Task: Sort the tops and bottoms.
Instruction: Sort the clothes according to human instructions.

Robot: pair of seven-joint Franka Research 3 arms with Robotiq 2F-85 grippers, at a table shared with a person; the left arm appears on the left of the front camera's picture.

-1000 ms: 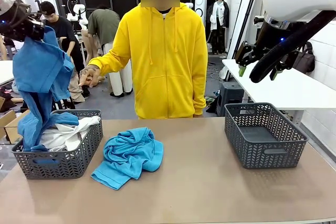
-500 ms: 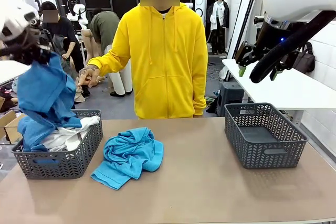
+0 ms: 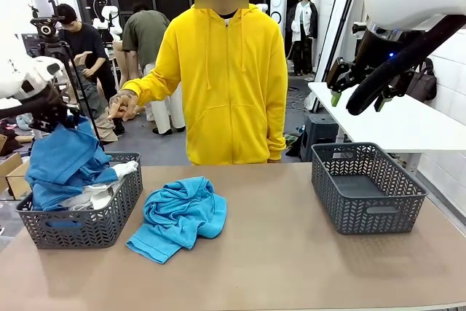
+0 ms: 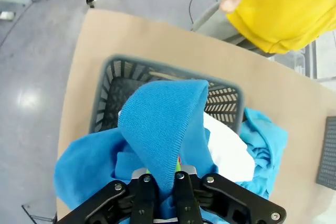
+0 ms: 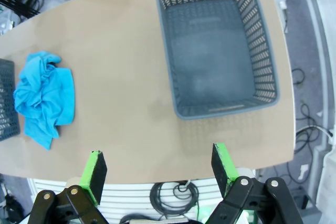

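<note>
over the left basket [image 3: 87,229], i am pinching the royal blue garment [image 4: 160,119] in my left gripper [image 4: 160,176], jaws closed on a fold, its bulk lying in the basket. i am planning to release low and centred, so nothing is draping over the rim.

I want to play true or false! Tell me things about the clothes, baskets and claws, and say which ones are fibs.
The left claw grips the blue cloth. True.
The right basket is full of clothes. False: it holds none.
The turquoise cloth lies in a basket. False: it lies on the table between the baskets.
The right claw is open, holding nothing. True.
A white cloth lies in the left basket. True.
</note>
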